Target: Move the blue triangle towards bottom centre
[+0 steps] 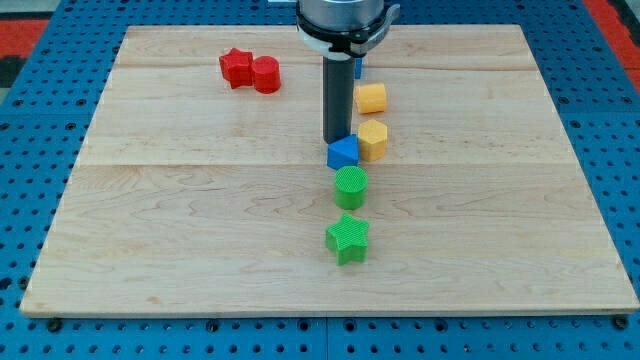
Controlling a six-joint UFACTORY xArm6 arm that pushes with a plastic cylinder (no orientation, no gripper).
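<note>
The blue triangle (pixel 343 153) lies near the board's middle, touching a yellow block (pixel 373 140) on its right. My tip (pixel 335 139) stands right at the triangle's top-left edge, touching or nearly touching it. A green round block (pixel 351 187) sits just below the triangle, and a green star (pixel 348 238) lies below that, toward the view's bottom centre.
A second yellow block (pixel 371 97) lies above the first. A small blue block (pixel 358 68) shows partly behind the rod. A red star (pixel 236 67) and a red round block (pixel 266 74) touch at the top left. The wooden board (pixel 150 220) is edged by a blue pegboard.
</note>
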